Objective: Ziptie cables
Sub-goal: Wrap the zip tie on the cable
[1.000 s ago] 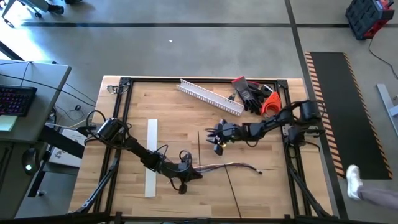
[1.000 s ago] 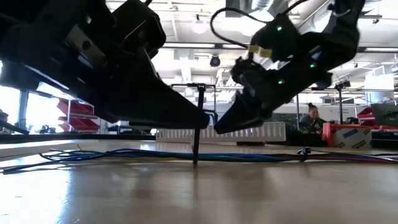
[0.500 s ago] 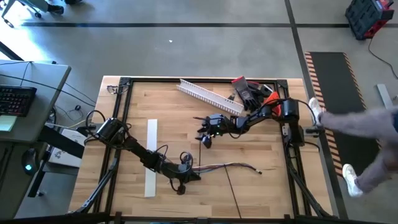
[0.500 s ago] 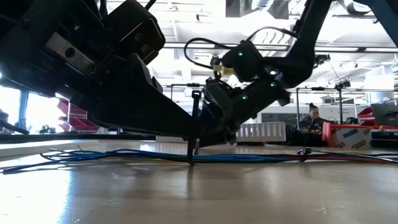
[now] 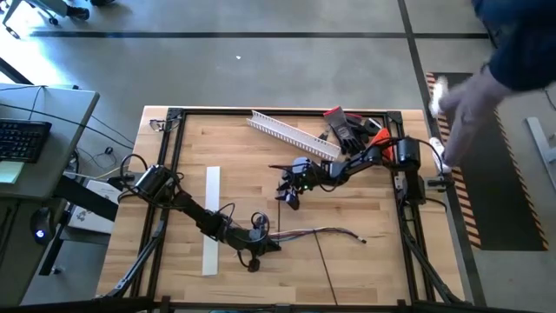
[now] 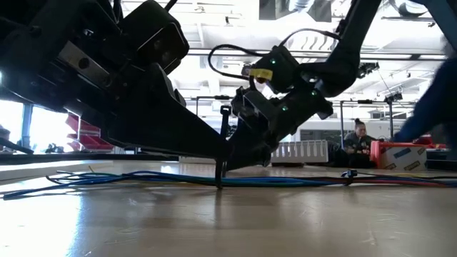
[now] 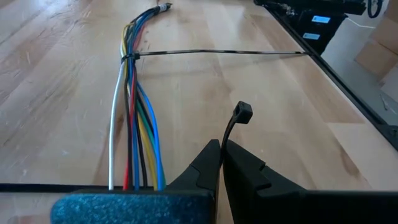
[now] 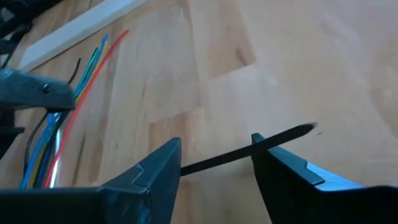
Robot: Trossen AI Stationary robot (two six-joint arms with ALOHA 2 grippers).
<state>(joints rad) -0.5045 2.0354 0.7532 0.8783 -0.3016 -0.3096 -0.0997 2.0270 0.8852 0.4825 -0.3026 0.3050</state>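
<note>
A white slotted channel (image 5: 294,135) lies near black gloves (image 5: 349,130); a white strip (image 5: 211,219) lies apart.

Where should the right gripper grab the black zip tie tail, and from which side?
Probably the free tail just short of its tip. The thin straight strip already crosses the gap between the open right fingers. Come in from the side away from the cables, clear of the shut left gripper.

The table (image 7: 62,68) is pale wood, smooth with a soft sheen. The cables (image 7: 134,124), beside the left fingers (image 7: 249,177), have glossy plastic sheaths. Those fingers look matt black plastic.
</note>
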